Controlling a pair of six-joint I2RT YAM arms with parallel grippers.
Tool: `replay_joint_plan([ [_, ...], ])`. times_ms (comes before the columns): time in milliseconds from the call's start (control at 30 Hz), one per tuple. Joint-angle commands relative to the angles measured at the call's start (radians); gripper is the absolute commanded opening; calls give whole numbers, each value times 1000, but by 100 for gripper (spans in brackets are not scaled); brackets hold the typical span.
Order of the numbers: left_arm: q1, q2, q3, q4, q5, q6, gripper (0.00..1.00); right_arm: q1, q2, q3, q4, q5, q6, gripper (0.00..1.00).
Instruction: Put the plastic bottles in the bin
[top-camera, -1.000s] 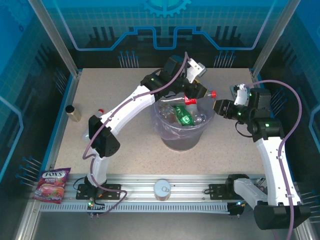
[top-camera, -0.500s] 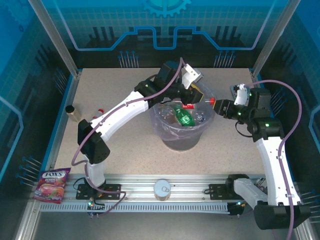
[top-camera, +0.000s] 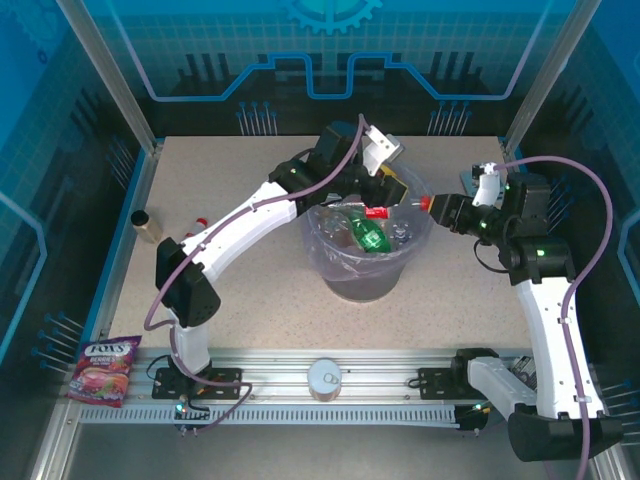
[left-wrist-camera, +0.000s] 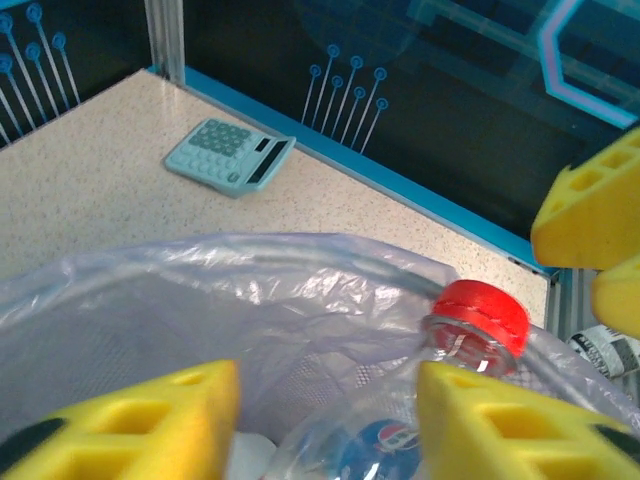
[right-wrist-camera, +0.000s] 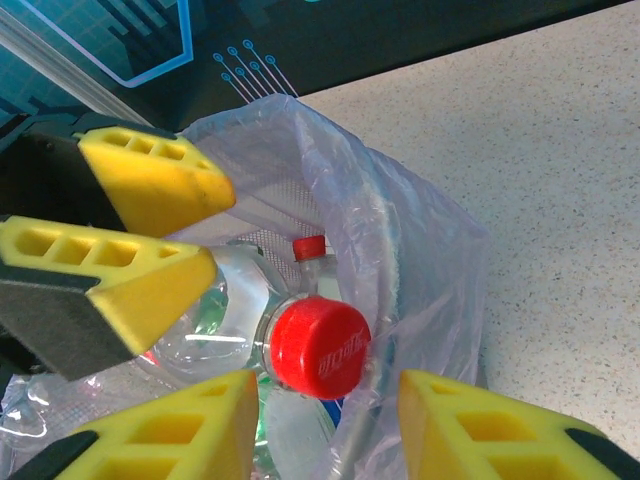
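The left pincer (left-wrist-camera: 330, 388) hangs over the bin (top-camera: 365, 278) with its yellow fingers spread. Between and just below them lies a clear bottle (left-wrist-camera: 478, 312), its red cap tipped up against the far side of the bag-lined rim. The right pincer (right-wrist-camera: 330, 400) faces it from outside that rim, also spread, one finger on each side of the same red cap with a sliver of gap either way — not gripping it. The translucent bag (right-wrist-camera: 425, 225) bunches up beside the cap, in the right pincer's way, and the left pincer's fingers (right-wrist-camera: 150, 180) sit just past the cap, close across from the right ones. Beneath both pincers the bin holds more bottles, among them a green bottle (top-camera: 368, 234) and one with a small red cap (right-wrist-camera: 309, 247).

Well off to the left of the left pincer, a stray bottle (top-camera: 200, 222) lies on the table (top-camera: 270, 300), partly behind the left arm and near an amber jar (top-camera: 147, 226). Beyond the left pincer a pale blue calculator (left-wrist-camera: 228, 155) lies by the table's right edge. A tin can (top-camera: 323, 378) stands on the rail between the arm bases, with a sweets packet (top-camera: 103, 368) at the near left corner.
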Motion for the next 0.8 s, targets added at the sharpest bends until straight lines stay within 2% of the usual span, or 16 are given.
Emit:
replay_joint_plan([
  [0,19,-29,46,-124,-48,10,61,-5,-7,33,-2,-13,-13,44],
  [167,58,-68,100,-153,-34,-5,83,-5,1,27,3,-17,-14,44],
  [300,117,-177,24,-108,-38,-48,93,-6,4,26,1,-13,-20,45],
  [467,238,-327,-96,-218,-152,-62,96,-8,19,27,8,-16,-31,45],
  [600,406,-450,-254,-321,-231,-77,97,-9,27,21,14,-17,-37,45],
  [767,603,-501,-468,-377,-368,-95,97,-14,25,-1,32,-20,-37,46],
])
